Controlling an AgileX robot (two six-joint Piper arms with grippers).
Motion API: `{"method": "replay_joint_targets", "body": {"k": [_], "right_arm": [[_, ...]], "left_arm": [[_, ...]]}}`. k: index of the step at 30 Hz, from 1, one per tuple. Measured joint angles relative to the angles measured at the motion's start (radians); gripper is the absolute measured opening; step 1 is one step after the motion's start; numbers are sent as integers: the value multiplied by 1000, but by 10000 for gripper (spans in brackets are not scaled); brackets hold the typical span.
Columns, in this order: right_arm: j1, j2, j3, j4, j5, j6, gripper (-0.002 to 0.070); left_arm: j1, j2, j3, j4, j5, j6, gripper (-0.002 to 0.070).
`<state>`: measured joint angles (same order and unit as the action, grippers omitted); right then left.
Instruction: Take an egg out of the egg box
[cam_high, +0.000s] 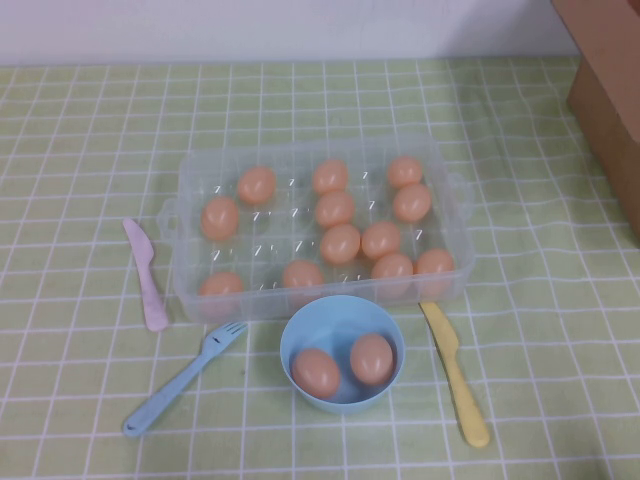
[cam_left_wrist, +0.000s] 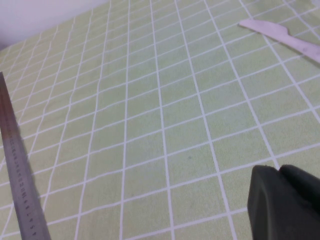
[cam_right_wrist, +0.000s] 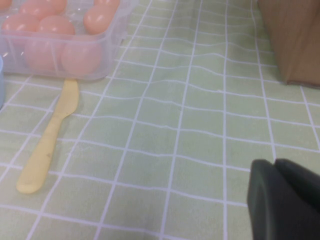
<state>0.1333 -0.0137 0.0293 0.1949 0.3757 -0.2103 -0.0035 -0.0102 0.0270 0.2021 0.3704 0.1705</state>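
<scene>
The clear plastic egg box (cam_high: 190, 170) stands mid-table in the high view and holds several orange-tan eggs, such as one egg (cam_high: 340, 243) near its middle. Its near right corner (cam_right_wrist: 112, 60) shows in the right wrist view, with eggs (cam_right_wrist: 97, 17) inside. Neither arm shows in the high view. My left gripper (cam_left_wrist: 278, 167) is shut and empty, low over bare cloth to the left of the box. My right gripper (cam_right_wrist: 275, 161) is shut and empty, low over bare cloth to the right of the box.
A light-blue bowl (cam_high: 385, 385) with two eggs sits just in front of the box. A pink knife (cam_high: 146, 270) and blue fork (cam_high: 185, 378) lie front left, a yellow knife (cam_high: 455, 375) front right. A cardboard box (cam_high: 610, 90) stands far right. A metal ruler (cam_left_wrist: 17, 170) lies near the left gripper.
</scene>
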Motion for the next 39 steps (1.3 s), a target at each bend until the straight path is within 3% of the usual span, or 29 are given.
{"method": "replay_joint_targets", "body": {"k": [15,29,33,37,39], "right_arm": [[0,0,0,0,0,0,-20],[0,0,0,0,0,0,-20],[0,0,0,0,0,0,-20],[0,0,0,0,0,0,-20],[0,0,0,0,0,0,-20]], "left_arm": [[0,0,0,7,0,0,-5],[0,0,0,17,-105,-5,-5],[0,0,0,-116,-309,-157,-5],[0,0,0,-268,-563,-468,-5],[0,0,0,-295,-666,-551,-5]]}}
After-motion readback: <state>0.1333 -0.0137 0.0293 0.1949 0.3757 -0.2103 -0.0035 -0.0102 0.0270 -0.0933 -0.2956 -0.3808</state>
